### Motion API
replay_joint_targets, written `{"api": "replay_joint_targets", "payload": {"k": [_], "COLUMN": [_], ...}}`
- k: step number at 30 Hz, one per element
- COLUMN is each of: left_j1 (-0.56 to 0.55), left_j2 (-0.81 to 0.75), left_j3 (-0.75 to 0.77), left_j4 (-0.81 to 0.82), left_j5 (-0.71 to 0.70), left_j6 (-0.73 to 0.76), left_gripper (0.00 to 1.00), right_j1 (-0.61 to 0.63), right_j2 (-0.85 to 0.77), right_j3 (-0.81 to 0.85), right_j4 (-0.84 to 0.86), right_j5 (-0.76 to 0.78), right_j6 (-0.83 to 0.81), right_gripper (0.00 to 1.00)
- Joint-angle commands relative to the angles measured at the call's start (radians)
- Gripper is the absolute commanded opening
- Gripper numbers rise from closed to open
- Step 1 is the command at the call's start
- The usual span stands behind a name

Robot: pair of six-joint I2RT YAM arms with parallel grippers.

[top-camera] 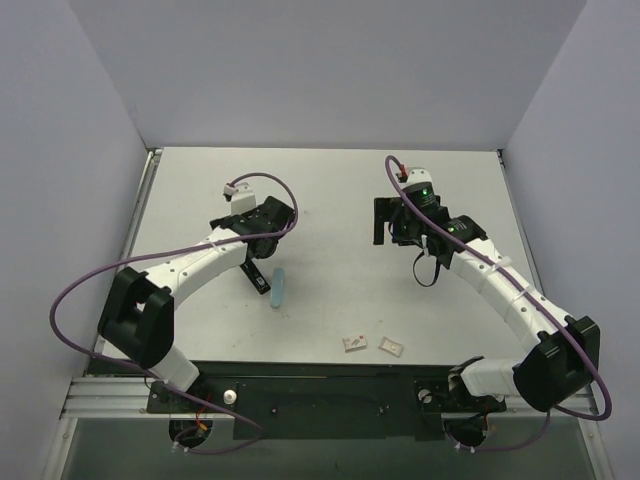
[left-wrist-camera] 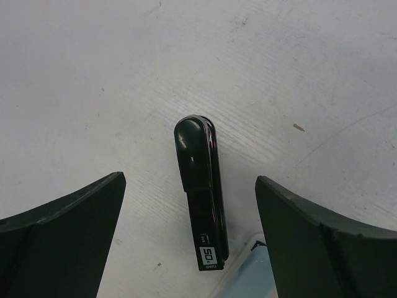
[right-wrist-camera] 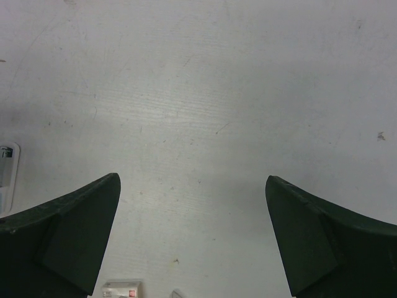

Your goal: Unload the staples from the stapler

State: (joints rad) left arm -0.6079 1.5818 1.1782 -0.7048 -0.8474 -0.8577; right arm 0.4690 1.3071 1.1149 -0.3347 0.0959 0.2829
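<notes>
Beneath left gripper, stapler partly hidden.

Stapler lies on table between the spread jaws of left gripper, touching neither finger, long axis along the gap. Oblong piece sits just beside its near end, toward the right-hand finger. Right gripper straddles table surface; small tabs lie behind its jaws, toward the bases.

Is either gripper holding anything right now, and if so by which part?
Nothing is held. The left gripper hangs open astride the black stapler, which lies on the table untouched; the right gripper is open over the table.
</notes>
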Motion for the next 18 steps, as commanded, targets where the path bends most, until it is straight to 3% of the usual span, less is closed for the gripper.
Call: {"api": "replay_joint_targets", "payload": {"k": [1,18], "left_j1": [0.008,0.117], "left_j2": [0.007,0.004], "left_j3": [0.026,-0.118], "left_j4": [0.034,0.202], "left_j5": [0.039,0.192], "left_j6": [-0.017,-0.004], "left_gripper": [0.97,0.97], "right_j1": [0.014,0.085], "right_j2": [0.0,0.101], "right_j3": [0.034,0.082], "right_j4": [-0.027,-0.073], "right_j5": [0.002,-0.024], "right_j6": [-0.017,-0.063], "right_gripper": [0.96,0.96]}}
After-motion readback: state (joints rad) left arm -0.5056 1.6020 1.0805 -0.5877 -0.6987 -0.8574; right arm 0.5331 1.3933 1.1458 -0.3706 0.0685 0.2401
